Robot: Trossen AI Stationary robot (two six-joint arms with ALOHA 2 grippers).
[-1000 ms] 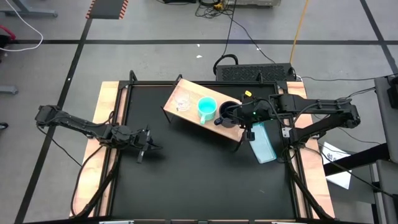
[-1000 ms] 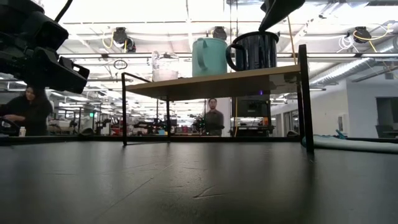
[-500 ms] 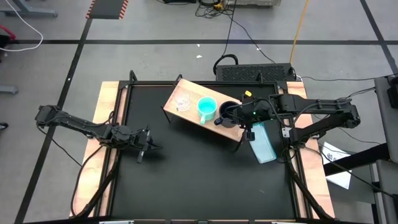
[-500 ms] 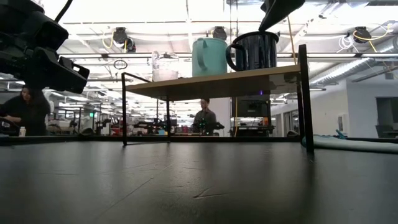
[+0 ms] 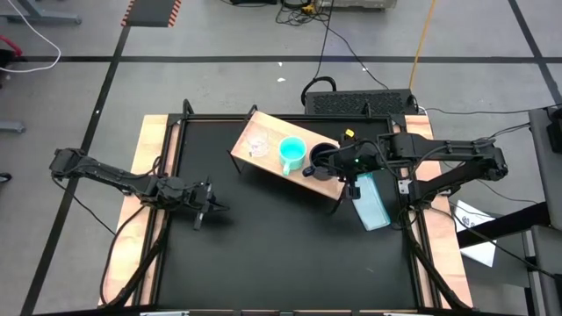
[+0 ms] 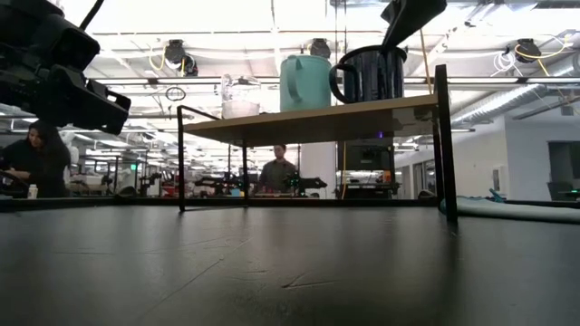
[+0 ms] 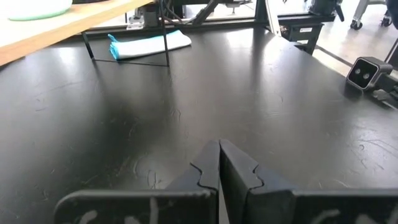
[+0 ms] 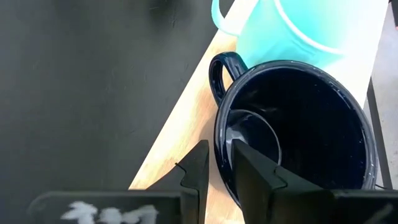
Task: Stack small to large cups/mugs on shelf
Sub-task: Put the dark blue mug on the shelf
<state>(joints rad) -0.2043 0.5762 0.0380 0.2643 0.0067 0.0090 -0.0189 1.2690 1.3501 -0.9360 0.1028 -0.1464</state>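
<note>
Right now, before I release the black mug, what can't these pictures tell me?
- Black mug base contact with the shelf: high view, hidden by the right gripper; low view, by the shelf edge.
- Clear cup: too small and faint from above.
- Turquoise mug: cropped in the right wrist view.

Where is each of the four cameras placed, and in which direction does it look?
High view: overhead, facing down; both arms, light wooden shelf.
Low view: tabletop height, facing the room; shelf on dark legs, left arm, right hand above.
Left wrist view: faces across the black tabletop; shut left hand.
Right wrist view: faces down; right hand's fingers straddle the large black mug rim.
Shared: high, low, and right wrist views show the turquoise mug.
</note>
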